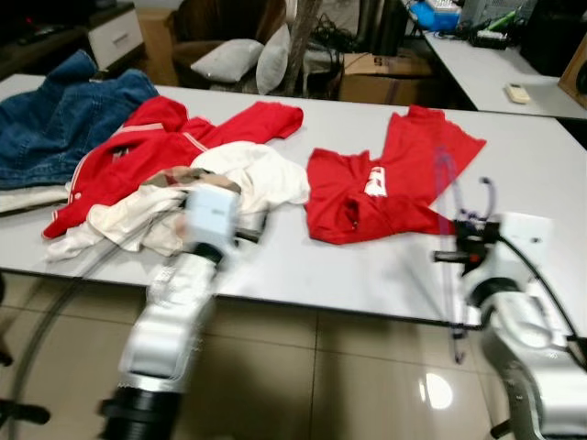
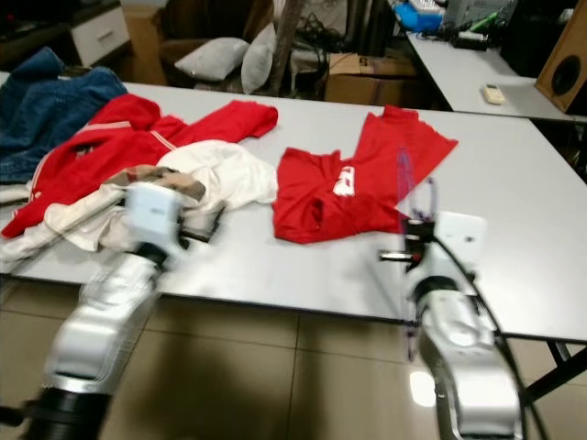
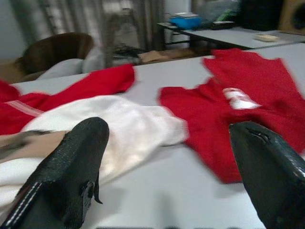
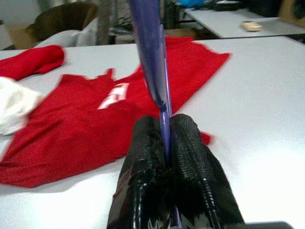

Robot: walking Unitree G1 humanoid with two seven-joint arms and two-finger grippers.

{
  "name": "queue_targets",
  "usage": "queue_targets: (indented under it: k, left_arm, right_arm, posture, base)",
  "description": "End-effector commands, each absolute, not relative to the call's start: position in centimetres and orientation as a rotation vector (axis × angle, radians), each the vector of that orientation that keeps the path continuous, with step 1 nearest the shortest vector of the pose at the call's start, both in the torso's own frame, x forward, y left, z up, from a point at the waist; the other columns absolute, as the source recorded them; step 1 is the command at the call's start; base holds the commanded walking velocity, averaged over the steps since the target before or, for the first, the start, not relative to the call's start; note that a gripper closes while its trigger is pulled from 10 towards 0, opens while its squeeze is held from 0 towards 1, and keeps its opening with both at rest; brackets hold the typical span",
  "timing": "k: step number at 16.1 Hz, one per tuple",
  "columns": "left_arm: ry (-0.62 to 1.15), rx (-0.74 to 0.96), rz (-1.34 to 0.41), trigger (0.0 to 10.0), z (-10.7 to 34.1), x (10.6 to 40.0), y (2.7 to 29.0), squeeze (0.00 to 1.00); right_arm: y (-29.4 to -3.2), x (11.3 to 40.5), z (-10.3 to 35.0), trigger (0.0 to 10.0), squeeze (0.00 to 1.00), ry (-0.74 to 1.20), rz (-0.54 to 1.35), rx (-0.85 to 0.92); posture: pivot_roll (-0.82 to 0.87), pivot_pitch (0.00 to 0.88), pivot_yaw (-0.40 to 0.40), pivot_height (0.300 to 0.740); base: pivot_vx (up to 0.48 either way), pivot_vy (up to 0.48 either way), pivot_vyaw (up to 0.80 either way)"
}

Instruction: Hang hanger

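A thin purple hanger (image 1: 448,206) stands on edge in my right gripper (image 4: 165,138), whose two black fingers are shut on the hanger's bar (image 4: 151,57). The gripper hovers over the near right part of the white table (image 1: 367,266), just in front of a flat red T-shirt (image 1: 390,179). My left gripper (image 3: 167,162) is open with its fingers (image 3: 71,167) wide apart. It sits above the table's near edge beside a heap of white cloth (image 1: 248,174) and red clothes (image 1: 147,137).
A blue denim garment (image 1: 55,119) lies at the table's far left. Behind the table are a brown armchair with grey cushions (image 1: 229,55), cardboard boxes (image 1: 376,78) and a second white table (image 1: 495,73). Glossy tiled floor (image 1: 321,376) lies below.
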State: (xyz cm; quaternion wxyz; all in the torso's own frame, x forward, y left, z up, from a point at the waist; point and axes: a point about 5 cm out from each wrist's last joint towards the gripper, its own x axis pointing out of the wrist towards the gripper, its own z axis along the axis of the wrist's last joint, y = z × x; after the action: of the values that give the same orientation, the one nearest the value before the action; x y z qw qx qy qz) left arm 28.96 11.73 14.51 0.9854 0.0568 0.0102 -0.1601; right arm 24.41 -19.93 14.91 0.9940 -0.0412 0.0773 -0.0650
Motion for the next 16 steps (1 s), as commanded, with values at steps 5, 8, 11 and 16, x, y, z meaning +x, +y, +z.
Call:
queue_targets:
  k: [5, 8, 11, 16]
  left_arm:
    - [0.018, 0.129, -0.328, 10.0, 14.51, 29.31, 12.44, 0.44]
    - [0.016, 0.173, -0.310, 10.0, 14.49, 29.41, 12.87, 0.44]
    - [0.030, 0.143, -0.281, 10.0, 14.23, 29.52, 12.98, 0.42]
    - [0.029, 0.110, -0.316, 10.0, 13.99, 29.54, 12.64, 0.45]
  right_arm:
    - [-19.42, 24.82, 15.45, 10.0, 0.00, 0.121, -0.105, -0.047]
    - [-19.13, 24.78, 15.30, 10.0, 0.00, 0.122, -0.110, -0.037]
    - [-19.45, 24.45, 15.14, 10.0, 0.00, 0.125, -0.128, -0.033]
    - [-19.51, 24.28, 15.33, 10.0, 0.00, 0.119, -0.111, -0.035]
  posture:
    - [-0.06, 0.000, -0.017, 0.740]
    - [-0.06, 0.000, -0.013, 0.740]
    - [-0.06, 0.000, -0.003, 0.740]
    - [-0.07, 0.000, -0.006, 0.740]
  base:
    - [0.000, 0.281, -0.64]
    - [0.000, 0.156, -0.80]
    - [0.000, 0.000, -0.23]
    - [0.108, 0.000, 0.00]
